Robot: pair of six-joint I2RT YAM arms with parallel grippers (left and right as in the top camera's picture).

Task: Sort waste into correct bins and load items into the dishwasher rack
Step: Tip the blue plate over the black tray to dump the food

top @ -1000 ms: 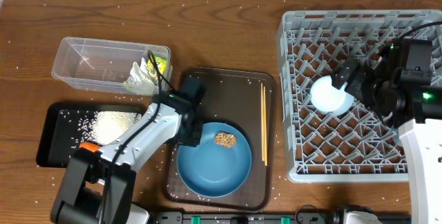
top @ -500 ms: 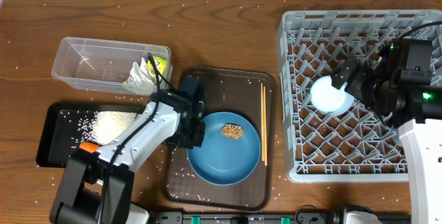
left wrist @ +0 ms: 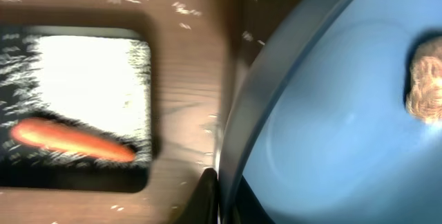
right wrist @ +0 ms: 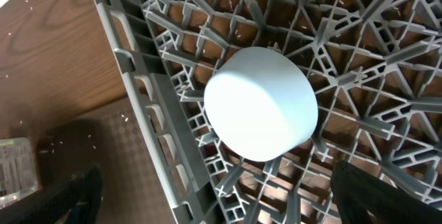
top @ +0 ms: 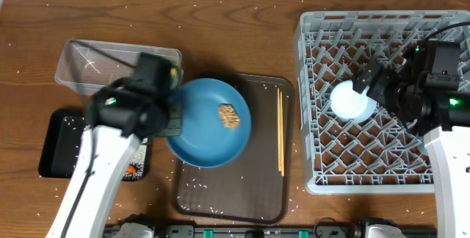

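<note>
Two grippers: the left gripper (top: 174,118) pinches the left rim of the large blue plate (top: 202,139), held over the left edge of the brown serving tray (top: 242,186) with the small brown food lump (top: 228,115) on it. The right gripper (top: 369,84) gapes wide, empty, beside the upturned white bowl (top: 350,100) in the dishwasher rack (top: 307,106). The left arm (top: 95,164) hides parts of the clear tub (top: 84,65) and black tray (top: 50,150).
</note>
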